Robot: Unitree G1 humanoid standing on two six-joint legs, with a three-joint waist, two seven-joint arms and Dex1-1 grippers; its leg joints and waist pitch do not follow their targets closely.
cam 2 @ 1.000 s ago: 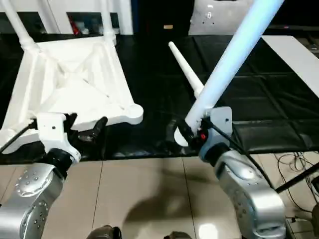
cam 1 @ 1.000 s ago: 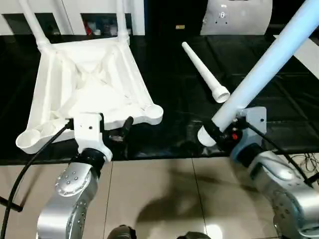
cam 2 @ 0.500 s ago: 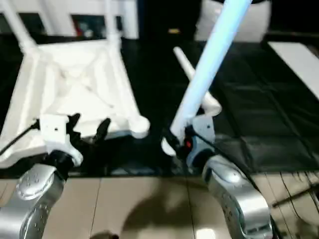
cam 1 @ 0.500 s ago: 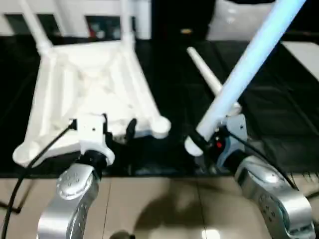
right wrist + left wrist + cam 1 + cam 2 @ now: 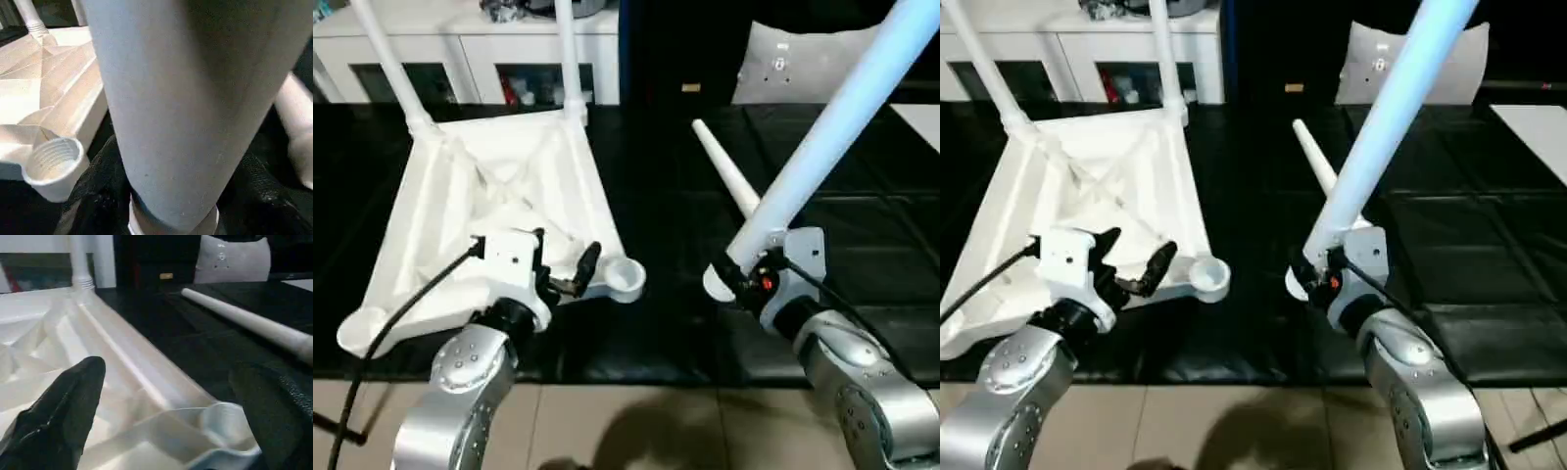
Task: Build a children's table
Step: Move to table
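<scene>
While the black sheet-covered work surface (image 5: 862, 245) spreads under both arms, white cabinets (image 5: 480, 59) line the far wall.

Upside down on it lies the table top (image 5: 489, 206), two legs (image 5: 386, 59) already upright in its far sockets. Over its near edge hangs the left gripper (image 5: 1136, 262), fingers spread, an empty corner socket (image 5: 625, 277) just beside them. Clamped in the right gripper (image 5: 741, 279), a third leg (image 5: 832, 137) slants up and away. Beyond that gripper, a fourth leg (image 5: 729, 181) lies loose.

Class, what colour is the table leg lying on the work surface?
White; the loose leg shows best in the left wrist view.
</scene>
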